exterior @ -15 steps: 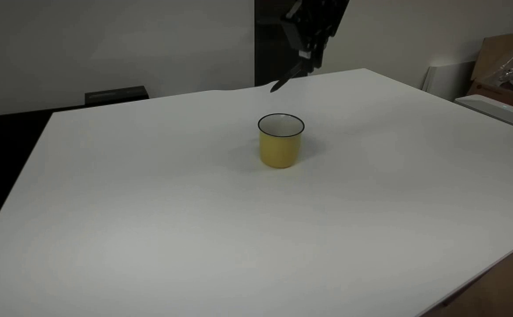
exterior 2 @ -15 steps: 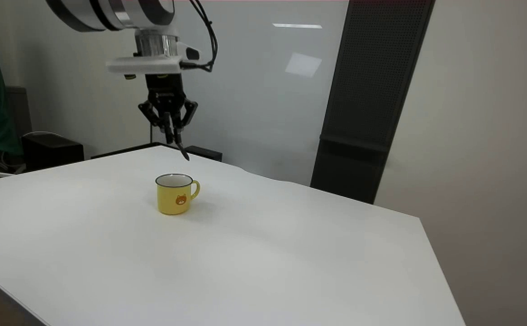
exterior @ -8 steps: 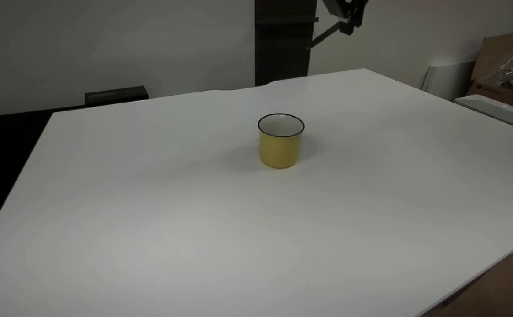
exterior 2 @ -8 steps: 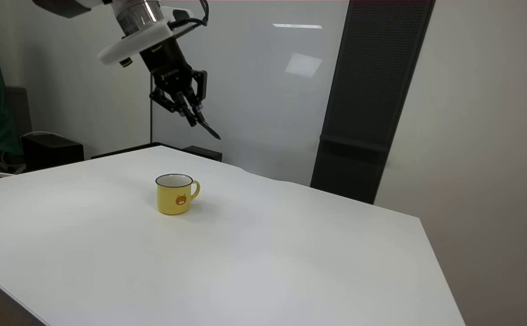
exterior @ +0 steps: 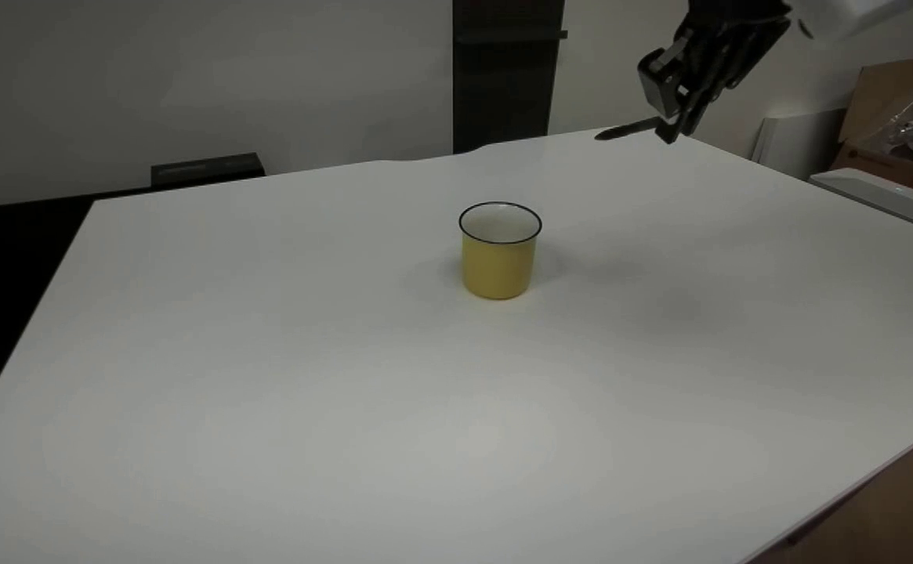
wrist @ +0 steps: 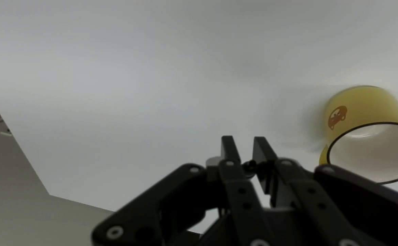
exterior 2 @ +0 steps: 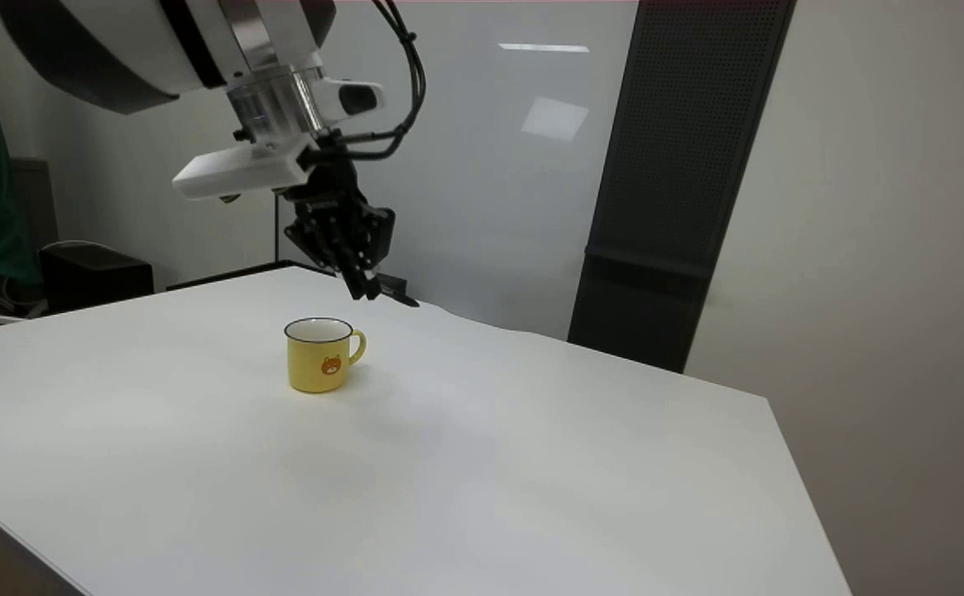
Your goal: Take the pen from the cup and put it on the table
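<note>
The black pen [exterior: 627, 130] is held between the fingertips of my gripper [exterior: 675, 133] and sticks out sideways, slanting slightly down. In an exterior view the pen [exterior 2: 400, 295] points right and down from the gripper [exterior 2: 364, 291]. In the wrist view only the pen's dark end [wrist: 250, 166] shows between the jaws [wrist: 244, 139]. The yellow cup [exterior: 498, 266] stands upright with nothing showing inside; it also shows with its handle and bear print in an exterior view [exterior 2: 312, 368] and at the right of the wrist view [wrist: 366, 106]. The gripper is above the white table [exterior: 307, 376], beside the cup.
A dark box [exterior: 207, 168] is behind the table in an exterior view. A cardboard box [exterior: 895, 117] and a pale flat device [exterior: 887, 196] are beyond the table's right side there. A dark perforated panel [exterior 2: 688, 165] stands behind the table's far edge.
The gripper moved away from the cup, rising first and then coming lower. It tilted, so the pen is now closer to level. The cup has not moved.
</note>
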